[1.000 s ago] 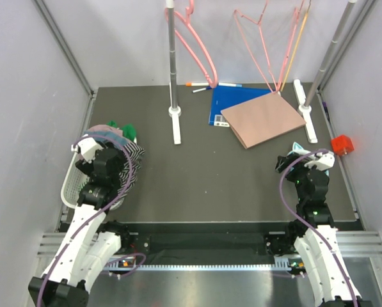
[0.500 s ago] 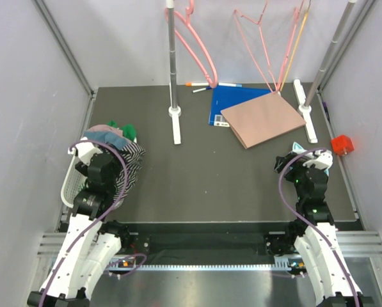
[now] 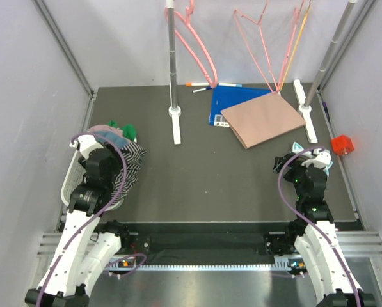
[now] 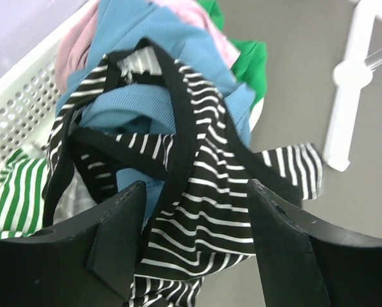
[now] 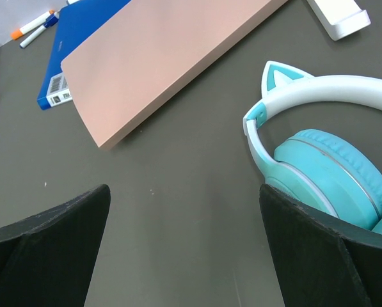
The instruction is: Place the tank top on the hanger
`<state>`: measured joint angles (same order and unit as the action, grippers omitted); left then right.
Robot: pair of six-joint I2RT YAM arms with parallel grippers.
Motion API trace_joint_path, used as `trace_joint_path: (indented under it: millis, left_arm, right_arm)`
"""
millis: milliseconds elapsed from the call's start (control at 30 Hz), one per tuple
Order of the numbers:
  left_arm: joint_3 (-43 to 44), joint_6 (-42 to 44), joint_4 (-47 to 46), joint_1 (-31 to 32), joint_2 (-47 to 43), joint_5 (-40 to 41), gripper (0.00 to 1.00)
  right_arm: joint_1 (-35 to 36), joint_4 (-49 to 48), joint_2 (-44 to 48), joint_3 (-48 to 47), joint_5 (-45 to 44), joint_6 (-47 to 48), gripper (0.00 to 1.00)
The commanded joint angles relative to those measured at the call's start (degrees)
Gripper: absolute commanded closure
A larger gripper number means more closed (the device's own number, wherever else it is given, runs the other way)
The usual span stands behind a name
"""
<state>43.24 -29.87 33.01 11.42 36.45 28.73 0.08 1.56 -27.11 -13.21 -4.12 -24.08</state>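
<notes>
The tank top (image 3: 132, 161), black with fine white stripes and dark-edged straps, lies on a heap of clothes in the white basket (image 3: 71, 183) at the left. In the left wrist view the tank top (image 4: 203, 185) drapes over a teal-blue cloth (image 4: 130, 112). My left gripper (image 4: 196, 192) is open, its fingers on either side of the striped cloth; in the top view it (image 3: 100, 167) hangs over the basket. The thick pink hanger (image 3: 198, 51) hangs on the rack at the back. My right gripper (image 5: 184, 192) is open and empty above the table (image 3: 306, 176).
Teal cat-ear headphones (image 5: 331, 166) lie beside the right gripper. A tan board (image 3: 262, 118) lies on a blue book (image 3: 224, 102). Also in view: thin pink wire hangers (image 3: 258, 45), an orange hanger (image 3: 293, 48), the rack pole (image 3: 172, 64), a red block (image 3: 342, 144), and a green-and-white garment (image 4: 15, 192) in the basket.
My left gripper has shifted slightly over the basket. The right arm has hardly moved.
</notes>
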Motion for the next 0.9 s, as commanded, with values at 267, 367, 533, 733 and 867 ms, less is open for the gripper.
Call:
trace_joint_path:
  millis: [267,367,533,733,867]
  left_arm:
    - [2.11,-0.02,2.14,-0.17,1.61,0.54,0.94]
    - [3.94,0.86,0.39,-0.17,2.05,-0.95,1.00]
    - [13.69,3.84,-5.66,-0.17,6.25,-4.47,1.00]
    - [34.52,9.47,-7.35,-0.17,16.10,-0.53,1.00]
    - [44.71,12.20,-9.36,-0.17,19.62,-0.69,1.00]
  right_arm:
    - [-0.52,-2.53,-0.22,-3.22,1.31,0.26,0.00]
    - [-0.52,-2.53,-0.31,-3.31,1.40,0.26,0.00]
    - [-0.52,-2.44,-0.40,-3.40,1.48,0.34,0.00]
    - [-0.52,-2.18,-0.66,-3.66,1.83,0.43,0.00]
    - [-0.52,-2.35,-0.75,-3.66,1.83,0.43,0.00]
